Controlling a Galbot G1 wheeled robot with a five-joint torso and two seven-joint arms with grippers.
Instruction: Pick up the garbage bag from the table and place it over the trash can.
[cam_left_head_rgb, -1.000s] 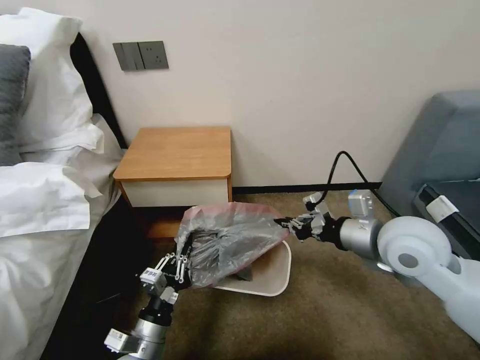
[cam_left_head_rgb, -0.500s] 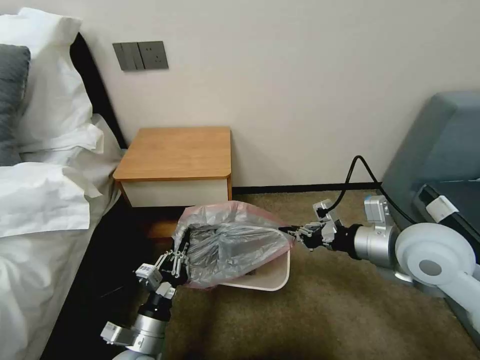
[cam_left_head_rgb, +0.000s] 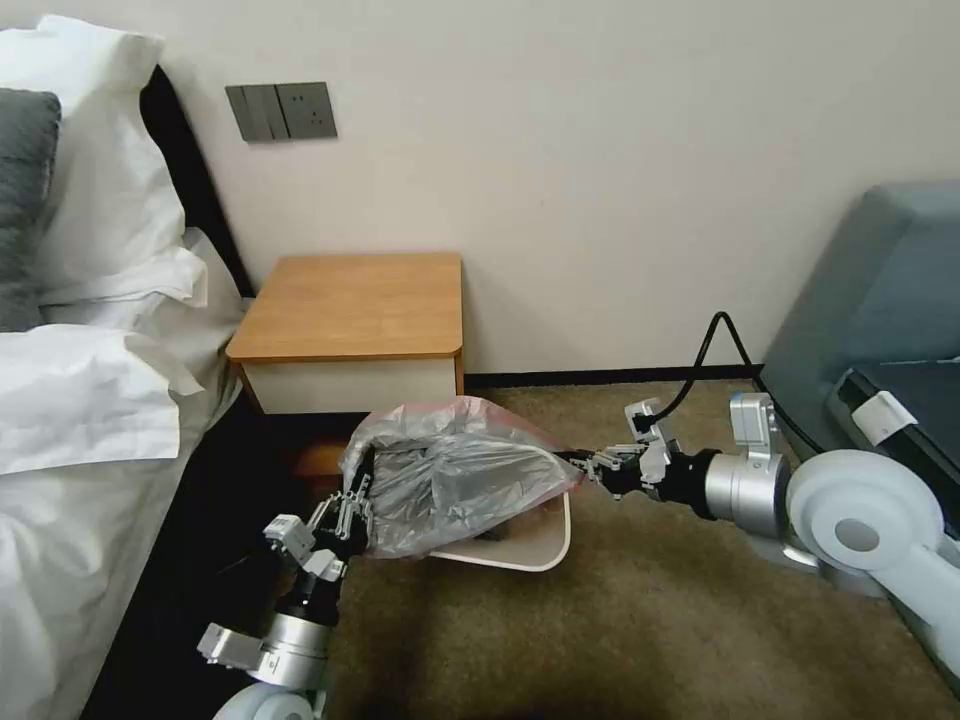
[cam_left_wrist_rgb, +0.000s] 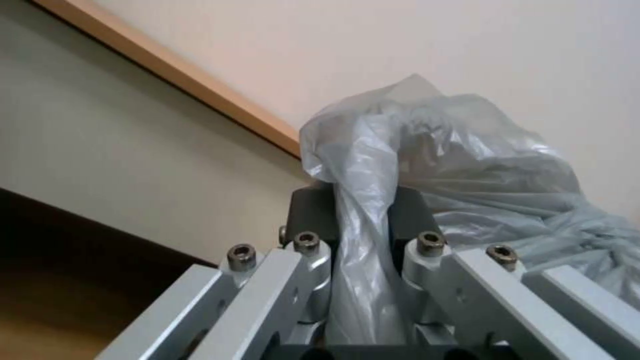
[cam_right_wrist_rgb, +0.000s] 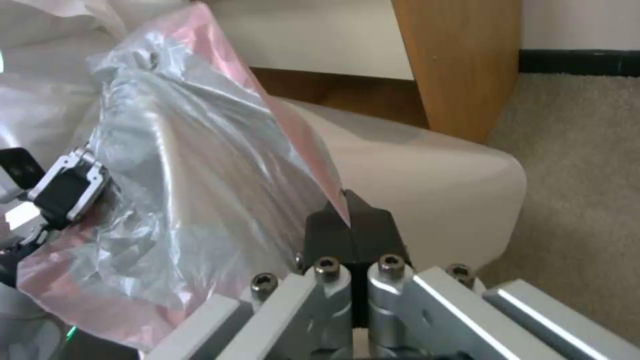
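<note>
Stretching between both grippers — left gripper (cam_left_head_rgb: 352, 500), right gripper (cam_left_head_rgb: 578, 461) — garbage bag (cam_left_head_rgb: 455, 480) over trash can (cam_left_head_rgb: 540, 545)

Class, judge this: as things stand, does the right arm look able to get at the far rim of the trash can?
Probably not freely. The right gripper is shut on the garbage bag, which the left gripper also grips, and the stretched bag covers most of the trash can.

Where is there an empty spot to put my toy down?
The table top is bare. Carpet in front of the trash can is open too. It's crowded over the can, where left gripper and right gripper stretch the garbage bag.
</note>
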